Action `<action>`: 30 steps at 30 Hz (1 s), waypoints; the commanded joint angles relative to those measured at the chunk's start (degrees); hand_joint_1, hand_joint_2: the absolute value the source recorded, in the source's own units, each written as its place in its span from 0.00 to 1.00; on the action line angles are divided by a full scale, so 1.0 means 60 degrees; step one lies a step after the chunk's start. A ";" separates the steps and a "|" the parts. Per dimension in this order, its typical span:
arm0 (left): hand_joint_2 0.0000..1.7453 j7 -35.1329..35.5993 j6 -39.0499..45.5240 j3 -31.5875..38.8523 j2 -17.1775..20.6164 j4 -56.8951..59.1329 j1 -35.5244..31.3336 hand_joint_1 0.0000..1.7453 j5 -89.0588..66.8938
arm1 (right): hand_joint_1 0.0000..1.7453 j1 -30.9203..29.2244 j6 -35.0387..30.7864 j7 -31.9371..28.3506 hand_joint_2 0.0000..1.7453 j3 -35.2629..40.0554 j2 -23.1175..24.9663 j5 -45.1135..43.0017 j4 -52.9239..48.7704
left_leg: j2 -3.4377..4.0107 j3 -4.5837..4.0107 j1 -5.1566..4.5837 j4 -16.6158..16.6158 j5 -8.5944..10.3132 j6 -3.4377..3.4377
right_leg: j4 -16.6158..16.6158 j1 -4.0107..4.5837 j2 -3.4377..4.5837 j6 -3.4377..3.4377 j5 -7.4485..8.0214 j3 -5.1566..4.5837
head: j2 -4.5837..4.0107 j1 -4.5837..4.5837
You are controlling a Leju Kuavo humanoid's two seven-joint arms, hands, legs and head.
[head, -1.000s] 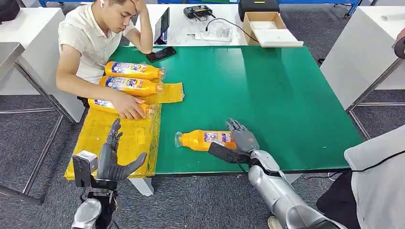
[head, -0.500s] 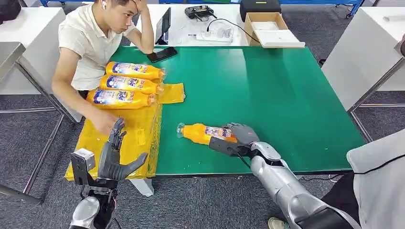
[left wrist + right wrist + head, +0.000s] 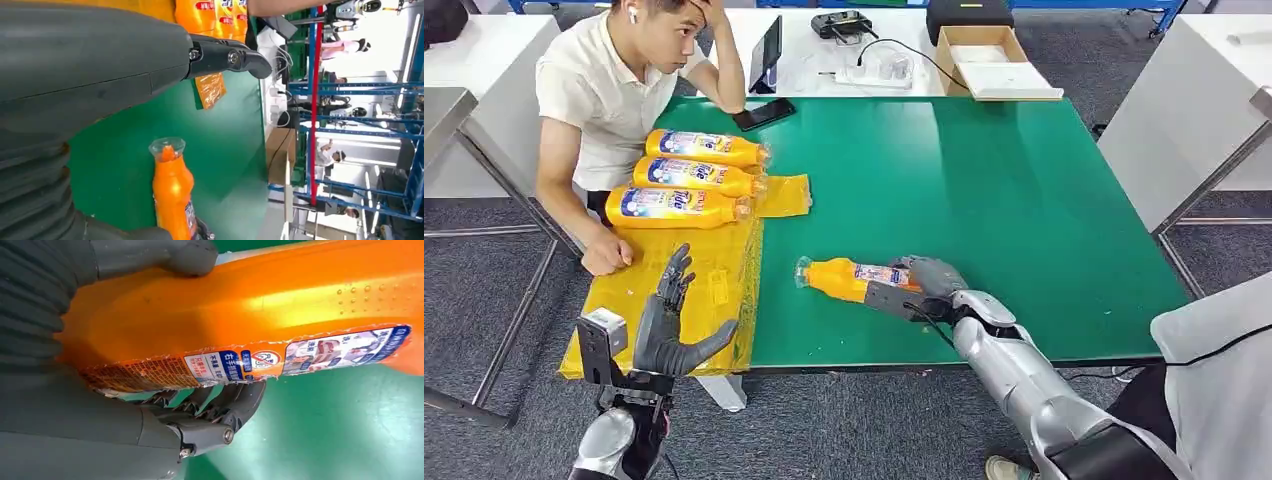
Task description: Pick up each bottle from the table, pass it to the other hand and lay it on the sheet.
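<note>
An orange bottle with a clear cap lies on its side near the front edge of the green table. My right hand grips its base end, thumb on one side and fingers curled round the other; the right wrist view shows the bottle pressed into the palm. The bottle also shows in the left wrist view. Three more orange bottles lie side by side on the yellow sheet at the table's left. My left hand hovers open, fingers spread, over the sheet's near part.
A person sits at the table's left corner, one fist resting on the sheet close to my left hand. A phone lies on the far edge. A cardboard box and cables sit on the white table behind. Another person's clothing is at right.
My right hand has closed its fingers round the bottle's base, where before it lay flat over it. The person let go of the third bottle and drew the hand back to the sheet's edge.
</note>
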 commanded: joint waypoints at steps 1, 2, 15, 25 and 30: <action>1.00 -0.0181 0.0181 -0.0154 0.0127 0.0432 -0.0185 0.00 0.0420 | 1.00 0.1062 -0.0085 -0.1818 1.00 -0.0559 -0.0015 -0.1556 0.0290 | -0.0047 -0.0011 0.0014 -0.0025 0.0019 -0.0016 | -0.0032 0.0016 -0.0064 -0.0018 0.0005 0.0013 | 0.0000 0.0000; 1.00 -0.0188 0.0285 -0.0110 0.0099 0.0373 -0.0159 0.00 0.0551 | 1.00 0.1223 -0.0263 -0.2199 1.00 -0.0773 0.0041 -0.1899 -0.0043 | -0.0037 -0.0003 0.0015 -0.0016 0.0010 -0.0013 | -0.0025 0.0016 -0.0050 -0.0014 0.0001 0.0017 | 0.0000 0.0000; 1.00 -0.0080 0.0746 -0.0201 0.0168 0.0081 0.0025 0.00 0.1091 | 1.00 0.2369 -0.0983 -0.2970 1.00 -0.1323 0.0228 -0.3169 -0.3075 | -0.0015 -0.0115 0.0017 -0.0005 0.0004 -0.0013 | 0.0007 0.0014 -0.0031 -0.0011 -0.0002 -0.0089 | -0.0003 0.0000; 1.00 0.0146 0.0724 -0.0122 0.0215 0.0474 -0.0076 0.00 0.2116 | 1.00 0.2936 -0.0659 -0.3575 1.00 -0.1627 0.0466 -0.4451 -0.4672 | -0.0021 -0.0179 0.0015 -0.0003 -0.0002 -0.0022 | 0.0017 0.0010 -0.0041 -0.0022 -0.0011 -0.0144 | 0.0000 0.0000; 1.00 -0.0162 0.1448 -0.0061 0.0024 0.0750 -0.0025 0.00 0.1689 | 1.00 0.3160 -0.0942 -0.3791 1.00 -0.1678 0.0629 -0.4698 -0.5253 | -0.0026 -0.0219 0.0009 -0.0004 0.0008 -0.0008 | 0.0013 0.0002 -0.0036 -0.0007 0.0001 -0.0188 | 0.0000 -0.0004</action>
